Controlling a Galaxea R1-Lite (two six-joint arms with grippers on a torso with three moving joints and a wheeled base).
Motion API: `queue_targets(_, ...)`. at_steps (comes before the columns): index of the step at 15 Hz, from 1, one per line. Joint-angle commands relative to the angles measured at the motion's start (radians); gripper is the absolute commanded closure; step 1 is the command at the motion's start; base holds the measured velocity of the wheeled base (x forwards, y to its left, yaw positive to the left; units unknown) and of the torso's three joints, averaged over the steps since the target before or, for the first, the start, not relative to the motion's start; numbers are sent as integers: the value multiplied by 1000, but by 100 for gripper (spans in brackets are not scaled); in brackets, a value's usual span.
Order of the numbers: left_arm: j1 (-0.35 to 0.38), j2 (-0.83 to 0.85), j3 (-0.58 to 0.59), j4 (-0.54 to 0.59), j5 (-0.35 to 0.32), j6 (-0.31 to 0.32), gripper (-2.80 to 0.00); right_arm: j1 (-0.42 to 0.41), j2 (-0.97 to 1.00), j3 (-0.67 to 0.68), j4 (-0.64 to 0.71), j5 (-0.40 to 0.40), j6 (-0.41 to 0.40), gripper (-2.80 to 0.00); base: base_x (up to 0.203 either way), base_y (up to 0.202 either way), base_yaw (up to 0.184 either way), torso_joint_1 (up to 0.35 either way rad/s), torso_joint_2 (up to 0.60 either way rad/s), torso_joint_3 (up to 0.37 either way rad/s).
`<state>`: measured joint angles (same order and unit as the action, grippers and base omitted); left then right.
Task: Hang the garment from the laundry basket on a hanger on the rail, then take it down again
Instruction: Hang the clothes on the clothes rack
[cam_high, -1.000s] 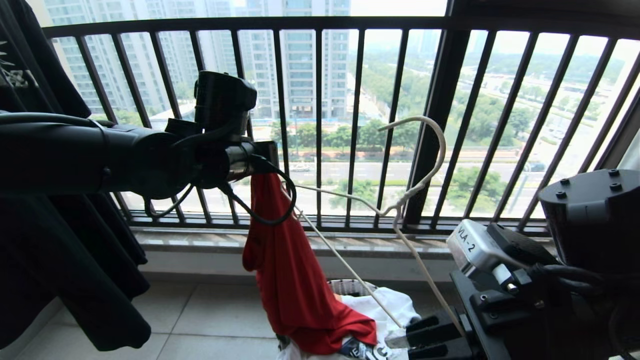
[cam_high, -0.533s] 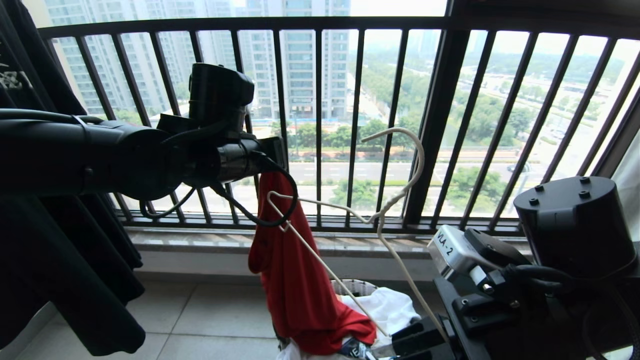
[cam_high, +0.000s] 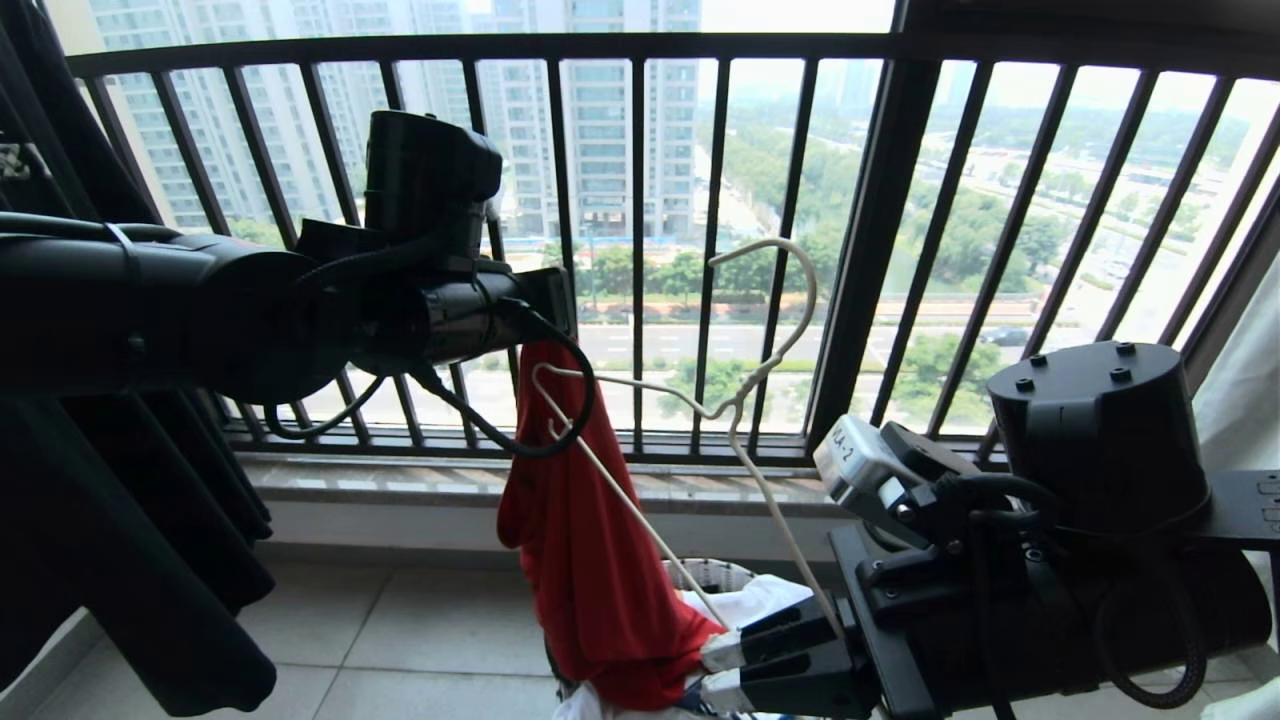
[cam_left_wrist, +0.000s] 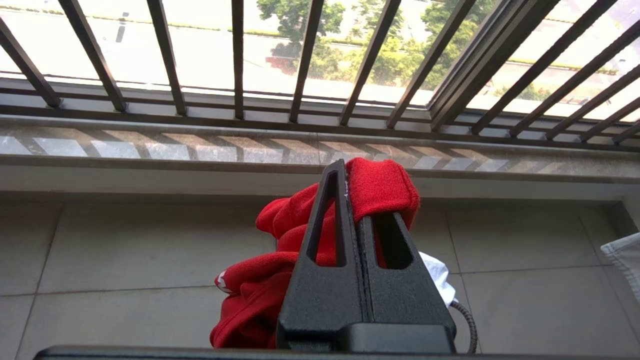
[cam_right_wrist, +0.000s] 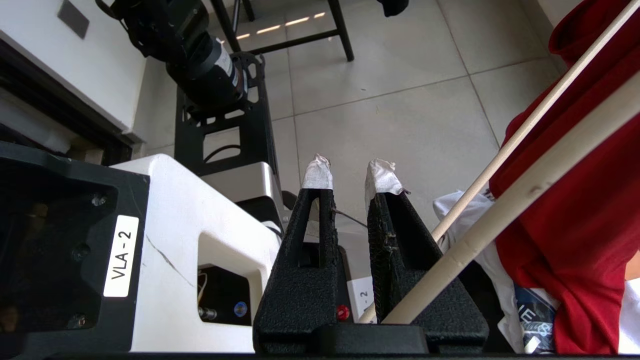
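Note:
The red garment (cam_high: 600, 560) hangs from my left gripper (cam_left_wrist: 352, 185), which is shut on a fold of its edge (cam_left_wrist: 385, 187) in front of the window bars. Its lower end lies on the laundry basket (cam_high: 705, 572) on the floor. The white wire hanger (cam_high: 733, 408) stands tilted, hook up, with one end against the garment just below my left wrist. Low at the right, my right gripper (cam_high: 715, 670) grips the hanger's other corner deep between its tape-tipped fingers (cam_right_wrist: 316, 174). In the right wrist view the hanger (cam_right_wrist: 525, 196) crosses in front of the garment (cam_right_wrist: 590, 200). The rail is out of view.
A black T-shirt (cam_high: 100, 560) hangs at the left, close behind my left arm. The dark barred window railing (cam_high: 875, 250) and its stone sill (cam_high: 400, 478) run across the back. A white garment (cam_high: 775, 605) fills the basket. Pale cloth (cam_high: 1245, 400) shows at the right edge.
My right gripper has swung left with the hanger, bringing its free end from beside the garment up against it. My left arm has risen slightly, still holding the garment.

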<state>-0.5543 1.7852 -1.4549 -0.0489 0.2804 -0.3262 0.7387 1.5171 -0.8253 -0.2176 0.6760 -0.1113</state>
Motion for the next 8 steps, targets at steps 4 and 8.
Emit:
queue_targets(4,-12,-42,17,0,3,-2,0,-1,34,3,-83,-24,64,0,0,0,0,0,0,0)
queue_targets(8,5,-55,19,0,5,4,0,-9,28,3,-83,-67,64,0,0,0,0,0,0,0)
